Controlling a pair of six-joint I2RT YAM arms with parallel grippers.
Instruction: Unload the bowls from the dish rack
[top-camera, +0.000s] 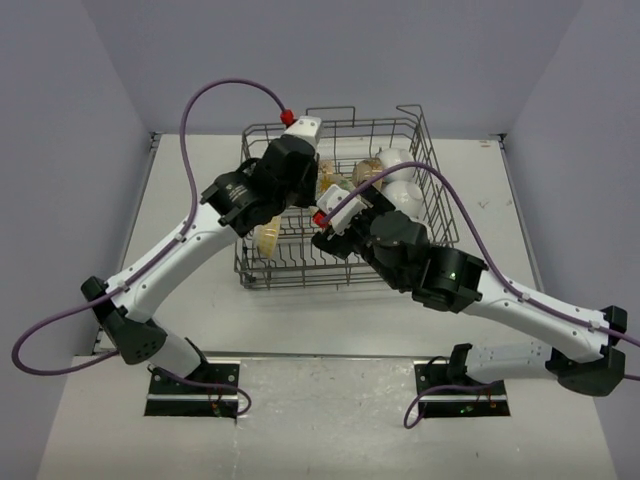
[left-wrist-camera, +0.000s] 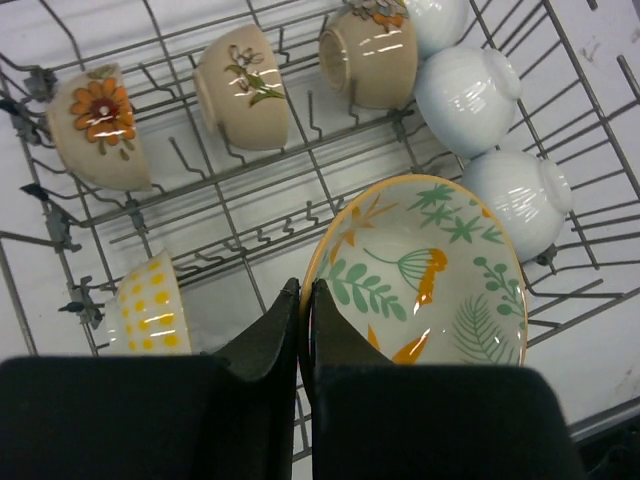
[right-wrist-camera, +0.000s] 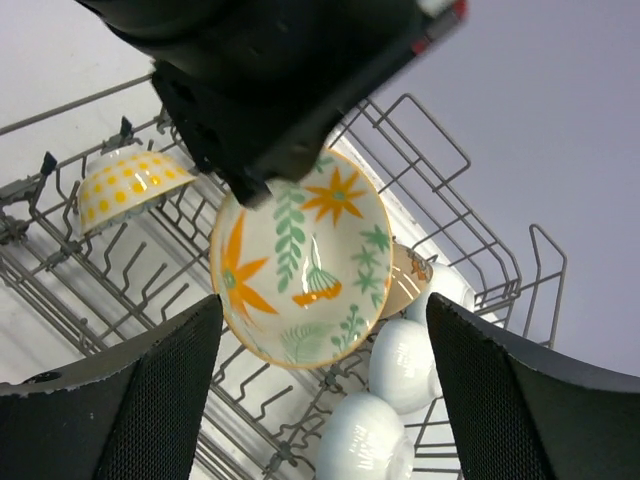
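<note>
A cream bowl with green leaves and orange flowers (left-wrist-camera: 430, 270) hangs above the dish rack (top-camera: 432, 150), tilted on edge. My left gripper (left-wrist-camera: 304, 285) is shut on its rim, one finger inside and one outside. In the right wrist view the same bowl (right-wrist-camera: 300, 255) hangs from the left gripper, just beyond my right gripper (right-wrist-camera: 322, 300). The right gripper is open and its fingers stand wide on either side without touching the bowl. Both grippers meet over the rack's middle (top-camera: 325, 205).
Inside the rack lie three cream flowered bowls (left-wrist-camera: 100, 125) (left-wrist-camera: 245, 85) (left-wrist-camera: 370, 55), a yellow-dotted bowl (left-wrist-camera: 150, 305) and white bowls (left-wrist-camera: 465, 95) (left-wrist-camera: 520, 195). Upright tines and raised wire walls (right-wrist-camera: 440, 140) surround them. White tabletop (top-camera: 200, 320) extends in front of the rack.
</note>
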